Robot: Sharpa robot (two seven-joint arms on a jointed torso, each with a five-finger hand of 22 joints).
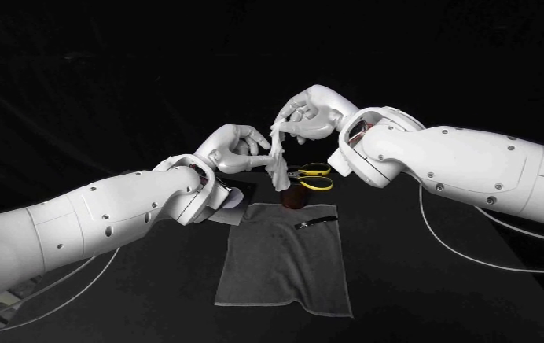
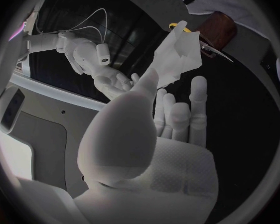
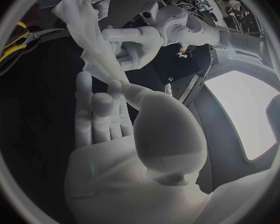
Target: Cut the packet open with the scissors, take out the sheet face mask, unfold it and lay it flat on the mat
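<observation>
The white sheet mask hangs folded and crumpled in the air between my two hands, above the far end of the grey mat. My left hand is still open at its lower part, thumb and finger apart. My right hand pinches its upper end, and the mask stretches from there to my left hand. The yellow-handled scissors lie on the table under the hands. The brown packet lies beside them at the mat's far edge.
A thin dark strip lies on the mat's far right corner. The scissors and packet sit close together below the hands. The near part of the mat is bare.
</observation>
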